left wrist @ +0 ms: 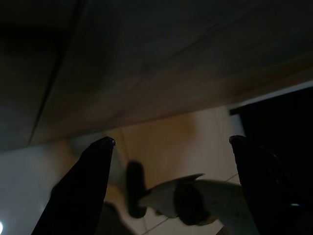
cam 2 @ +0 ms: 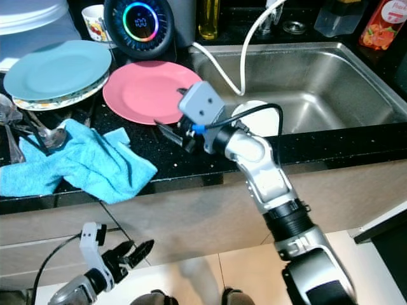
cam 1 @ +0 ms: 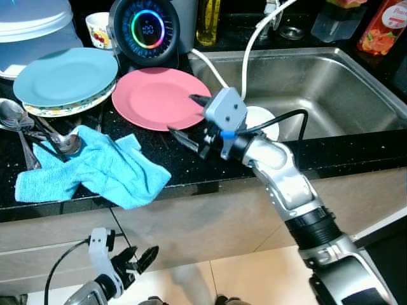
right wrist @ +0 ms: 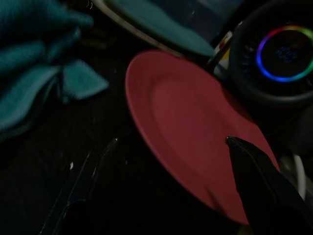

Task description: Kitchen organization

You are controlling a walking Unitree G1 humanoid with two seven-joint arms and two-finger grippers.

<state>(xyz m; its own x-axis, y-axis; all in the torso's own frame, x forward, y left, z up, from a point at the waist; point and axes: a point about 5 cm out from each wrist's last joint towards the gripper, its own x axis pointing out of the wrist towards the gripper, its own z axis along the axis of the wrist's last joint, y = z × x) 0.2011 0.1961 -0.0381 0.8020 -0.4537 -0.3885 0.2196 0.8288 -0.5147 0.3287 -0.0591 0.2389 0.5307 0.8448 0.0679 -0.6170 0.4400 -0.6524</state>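
Observation:
A pink plate [cam 1: 156, 95] lies flat on the black counter [cam 1: 191, 168] just left of the sink. My right gripper [cam 1: 182, 115] hovers open over the plate's near right rim, one finger above the plate and the other over the counter. In the right wrist view the pink plate [right wrist: 190, 132] sits between the spread fingers, with nothing held. A stack topped by a light blue plate [cam 1: 63, 76] stands at the back left. My left gripper [cam 1: 137, 257] hangs open low in front of the cabinet.
A crumpled blue cloth [cam 1: 95, 165] lies near the counter's front edge, with spoons [cam 1: 19, 121] beside it. A round speaker with a glowing ring [cam 1: 145, 28], a cup [cam 1: 98, 28] and bottles [cam 1: 208, 19] line the back. The steel sink [cam 1: 318, 89] holds a white dish [cam 1: 264, 121].

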